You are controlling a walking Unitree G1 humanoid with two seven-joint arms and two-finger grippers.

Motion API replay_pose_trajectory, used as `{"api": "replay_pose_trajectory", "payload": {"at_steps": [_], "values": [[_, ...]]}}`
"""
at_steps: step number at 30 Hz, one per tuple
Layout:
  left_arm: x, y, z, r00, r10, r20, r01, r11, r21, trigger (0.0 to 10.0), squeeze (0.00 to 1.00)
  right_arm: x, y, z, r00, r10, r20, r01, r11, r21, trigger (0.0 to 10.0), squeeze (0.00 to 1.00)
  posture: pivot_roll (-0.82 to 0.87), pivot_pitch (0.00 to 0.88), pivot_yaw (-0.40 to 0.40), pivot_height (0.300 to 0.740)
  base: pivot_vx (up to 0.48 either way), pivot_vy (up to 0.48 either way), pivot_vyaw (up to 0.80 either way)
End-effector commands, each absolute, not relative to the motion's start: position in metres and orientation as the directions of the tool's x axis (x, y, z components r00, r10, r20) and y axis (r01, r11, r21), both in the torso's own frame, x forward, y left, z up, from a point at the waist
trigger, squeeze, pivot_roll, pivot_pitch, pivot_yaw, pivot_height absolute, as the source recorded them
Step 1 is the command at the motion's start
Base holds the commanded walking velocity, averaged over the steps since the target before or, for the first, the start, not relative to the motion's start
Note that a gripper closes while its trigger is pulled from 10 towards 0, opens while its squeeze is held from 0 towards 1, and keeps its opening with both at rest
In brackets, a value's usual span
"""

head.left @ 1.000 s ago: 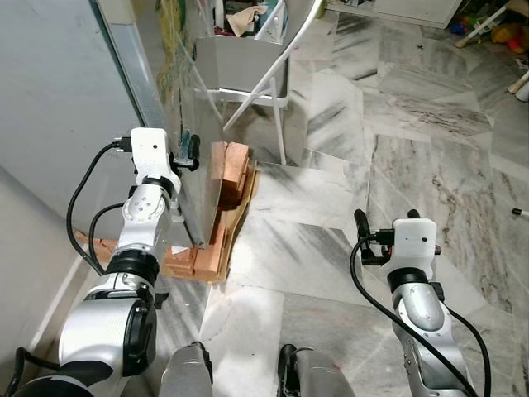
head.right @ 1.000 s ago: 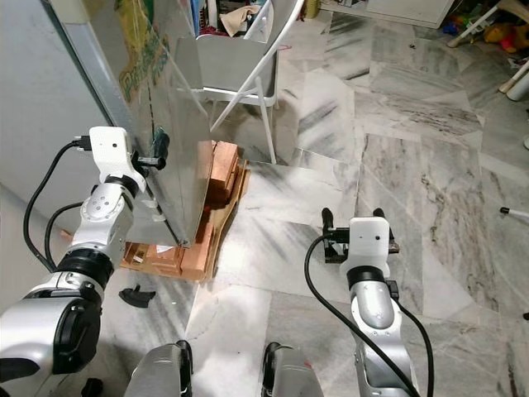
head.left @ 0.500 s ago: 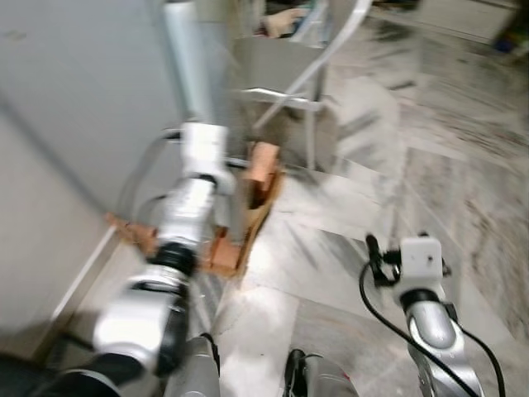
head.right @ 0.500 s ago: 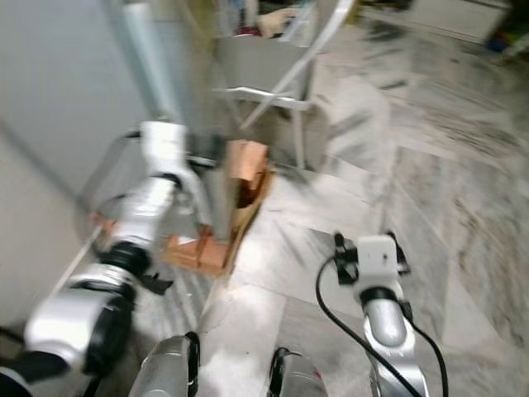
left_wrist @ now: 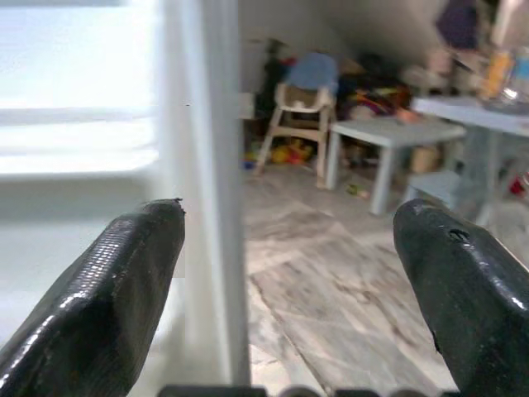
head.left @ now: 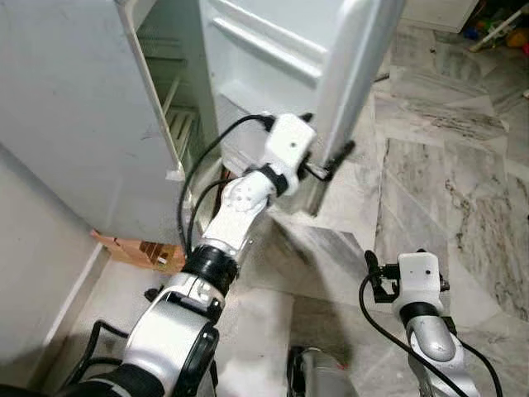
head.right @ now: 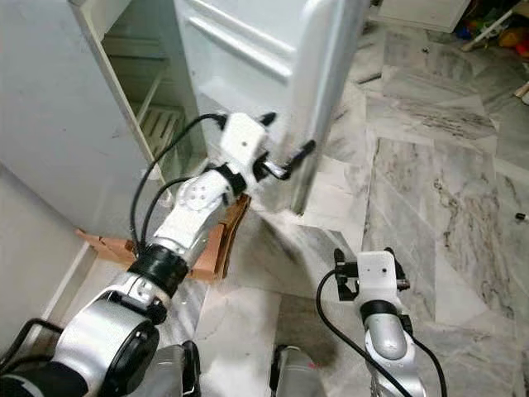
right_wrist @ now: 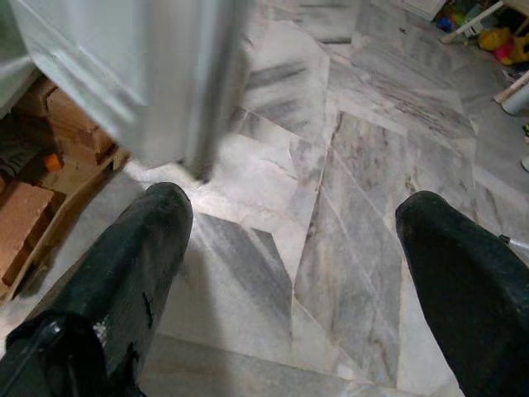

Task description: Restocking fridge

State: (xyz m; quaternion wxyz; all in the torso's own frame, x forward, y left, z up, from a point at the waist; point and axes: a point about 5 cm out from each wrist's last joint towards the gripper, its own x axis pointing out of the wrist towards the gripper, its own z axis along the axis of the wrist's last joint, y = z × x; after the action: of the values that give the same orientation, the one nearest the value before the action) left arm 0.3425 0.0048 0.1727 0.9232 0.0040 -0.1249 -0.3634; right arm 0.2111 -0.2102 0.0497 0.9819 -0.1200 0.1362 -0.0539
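Grey marble floor [head.left: 430, 165] lies before the white metal fridge door [head.left: 347, 91], swung open. The left pincer [head.left: 326, 161], spread wide and empty, straddles its vertical edge at 12 o'clock; the right pincer [right_wrist: 289, 273], also wide and empty, hangs lower, farther away.

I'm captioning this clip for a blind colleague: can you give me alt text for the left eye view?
The left hand reaches up to the edge of the open fridge door, its fingers spread around that edge. Beside the door the fridge interior shows pale shelves, and the right hand hangs idle over the marble floor.
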Motion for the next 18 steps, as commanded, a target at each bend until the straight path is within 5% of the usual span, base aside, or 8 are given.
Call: {"api": "replay_pose_trajectory", "payload": {"at_steps": [1, 10, 18], "values": [[0.34, 0.022, 0.153, 0.767, -0.618, 0.173, 0.622, 0.782, 0.039, 10.0, 0.0, 0.217, -0.213, 0.055, 0.966, -0.152, -0.211, 0.094, 0.961, -0.26, 10.0, 0.0, -0.01, 0.147, 0.0, 0.74, 0.296, 0.0, 0.0], [0.304, 0.103, 0.108, 0.919, -0.389, 0.059, 0.386, 0.921, 0.052, 10.0, 0.0, 0.241, -0.202, 0.074, 0.987, -0.115, -0.116, 0.084, 0.966, -0.243, 10.0, 0.0, 0.02, 0.131, 0.0, 0.74, 0.356, -0.273, -0.17], [0.27, 0.117, 0.083, 0.946, -0.324, -0.018, 0.324, 0.944, 0.053, 10.0, 0.0, 0.258, -0.197, 0.083, 0.992, -0.1, -0.073, 0.081, 0.969, -0.235, 10.0, 0.0, 0.02, 0.136, -0.021, 0.74, 0.365, -0.309, -0.63]]}}
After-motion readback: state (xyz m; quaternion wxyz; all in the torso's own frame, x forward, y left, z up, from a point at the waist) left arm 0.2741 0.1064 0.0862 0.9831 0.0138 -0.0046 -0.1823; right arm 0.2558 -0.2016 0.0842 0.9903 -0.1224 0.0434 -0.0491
